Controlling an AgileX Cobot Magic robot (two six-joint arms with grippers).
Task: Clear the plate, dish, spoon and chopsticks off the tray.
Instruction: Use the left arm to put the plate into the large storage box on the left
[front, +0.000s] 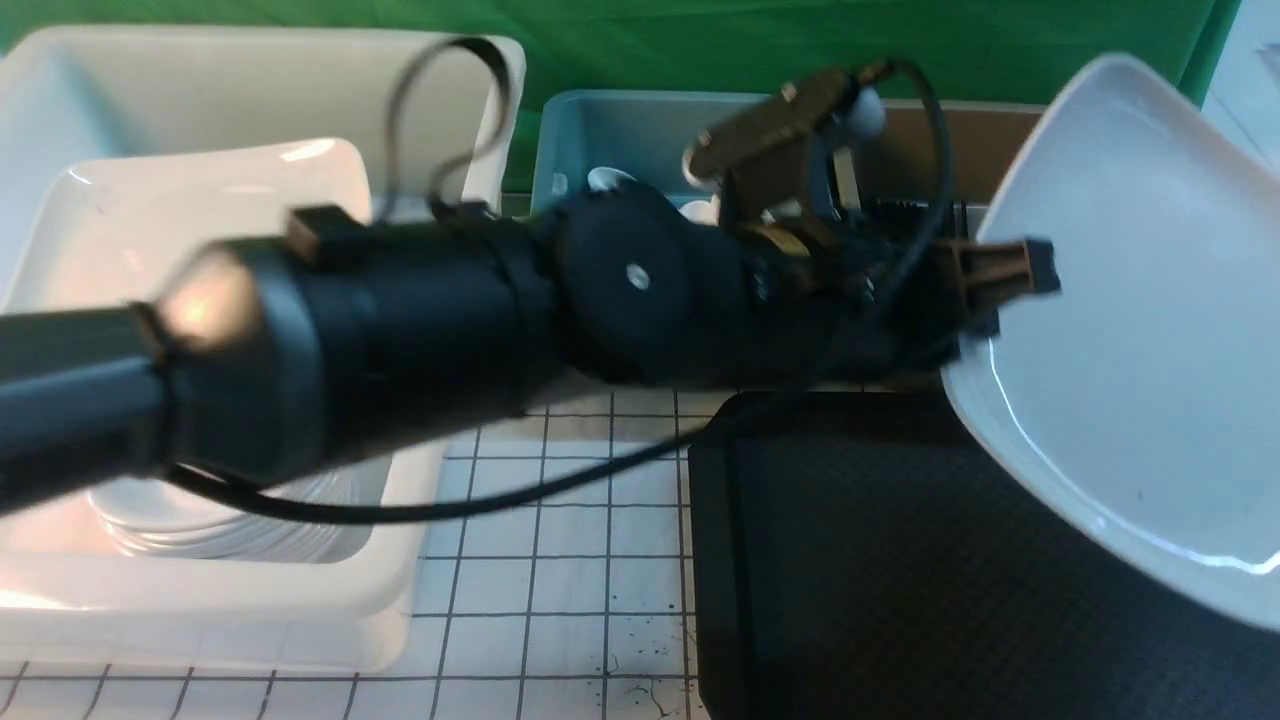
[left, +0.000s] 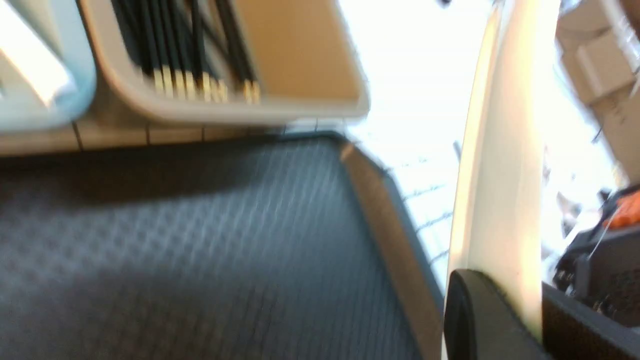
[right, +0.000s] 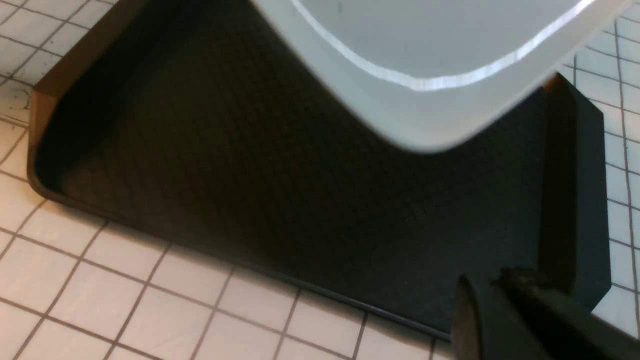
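Front view, starting at the left: a deep white tub (front: 200, 625) sits on the table with white plates inside it. One of them leans on the far wall (front: 200, 220) and others lie stacked on the bottom (front: 210, 530). The left arm (front: 400, 320) reaches across in front of the tub and hides much of the middle ground. Behind its wrist stands a blue bin (front: 590, 130) with white pieces inside that are too blurred to name. Next to it is a brown bin (front: 985, 135), and the left wrist view shows it holding black chopsticks (left: 190, 50) with pale tips.

Further right, the left gripper (front: 1000, 285) is clamped on the near-left rim of the plate (front: 1130, 330). The plate hangs steeply tilted over the right part of the black tray (front: 850, 560), whose textured floor looks bare where it shows.

Only dark finger parts of the right gripper (right: 495, 310) show in the right wrist view, well above the tray's edge. I cannot tell how far its jaws are spread.

The table (front: 560, 560) is white with a dark grid and some ink specks near the front. A green cloth (front: 700, 40) closes the back.
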